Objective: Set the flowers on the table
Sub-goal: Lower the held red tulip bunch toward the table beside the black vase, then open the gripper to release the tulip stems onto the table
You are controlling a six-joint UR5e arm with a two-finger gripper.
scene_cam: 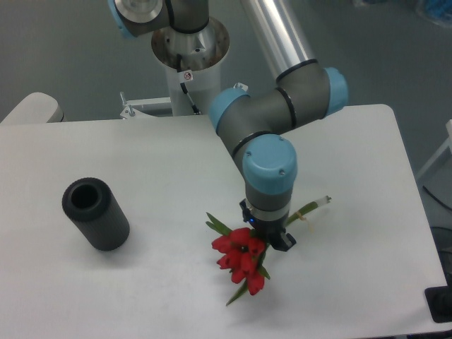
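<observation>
The flowers (241, 263), red blooms with green leaves, hang over the white table (141, 162) right of centre, near the front. Their thin green stems (311, 207) stick out to the upper right past the arm's wrist. My gripper (267, 239) points straight down over the bunch, just behind the blooms, where the stems meet the leaves. Its fingers are partly hidden under the wrist and the flowers, but they are closed on the stems. The flowers hang in the air above the table.
A black hollow cylinder (94, 213) stands on the left part of the table, its opening facing up. The arm's base column (189, 63) stands behind the table's far edge. The table's front edge lies close to the flowers.
</observation>
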